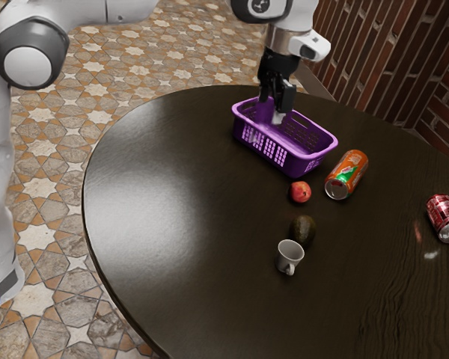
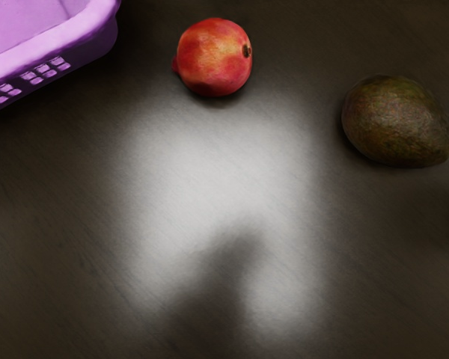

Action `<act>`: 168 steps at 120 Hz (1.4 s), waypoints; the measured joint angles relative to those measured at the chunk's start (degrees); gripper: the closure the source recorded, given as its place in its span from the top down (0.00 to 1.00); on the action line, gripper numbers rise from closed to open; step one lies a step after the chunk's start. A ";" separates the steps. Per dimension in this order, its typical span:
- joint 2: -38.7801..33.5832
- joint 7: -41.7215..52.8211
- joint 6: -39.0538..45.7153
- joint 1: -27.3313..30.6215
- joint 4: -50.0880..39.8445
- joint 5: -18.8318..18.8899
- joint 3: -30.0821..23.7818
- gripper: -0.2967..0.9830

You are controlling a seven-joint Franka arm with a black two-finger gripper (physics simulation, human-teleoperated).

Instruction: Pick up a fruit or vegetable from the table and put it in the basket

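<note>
Your one black gripper (image 1: 277,106) hangs above the table (image 1: 150,209), its two fingers spread with a gap between them. Two pieces of fruit lie on the table: one pomegranate (image 1: 301,192) and one avocado (image 1: 303,231). The pomegranate is near the basket (image 1: 295,166), between it and the avocado. It is round, with smooth, mottled red and orange skin; being nearly a ball, it has no clear long axis, but its small dark crown points toward the avocado's side, away from the basket. The avocado is egg-shaped, dark green-brown and pebbly. Its long axis runs roughly in line with the pomegranate, its narrower end pointing away from that fruit.

You have one basket, purple and plastic-looking, a rounded rectangle with a thick rim and small square openings in its walls. Its long axis slants from the exterior view's upper left to its lower right.

There are two shiny cans: an orange one (image 1: 349,170) with a green patch, lying on its side near the basket, and a red one (image 1: 445,217) well apart, toward the exterior view's right. One pale, smooth cup (image 1: 289,258) with a single handle sits just beside the avocado. The table is round, dark, grained wood; around it are a floor (image 1: 172,45) of patterned stone tiles and a red-brown brick wall (image 1: 434,75).
</note>
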 joint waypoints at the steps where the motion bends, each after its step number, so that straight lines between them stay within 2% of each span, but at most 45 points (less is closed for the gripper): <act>1: 0.06 -0.01 -0.06 -0.17 0.16 -0.01 0.09 0.77; 35: 0.43 -0.09 -1.18 -1.40 1.11 -0.11 0.63 0.77; 55: 0.57 -2.38 -1.97 1.98 2.23 -3.28 -0.74 0.77; 72: 5.08 -15.02 -1.00 0.52 6.04 -4.81 -1.78 0.77; 86: 5.73 -26.90 -0.95 0.43 6.63 -5.07 -1.92 0.77; 104: 5.85 -41.24 -1.39 -3.80 6.30 -4.58 -2.00 0.77; 116: 6.81 -49.24 -1.36 -4.66 4.85 -4.56 -2.07 0.77; 141: 7.97 -62.08 -0.26 -4.47 0.92 -4.05 -1.72 0.77; 168: 13.33 -71.05 1.98 -4.09 4.39 -3.36 -1.74 0.77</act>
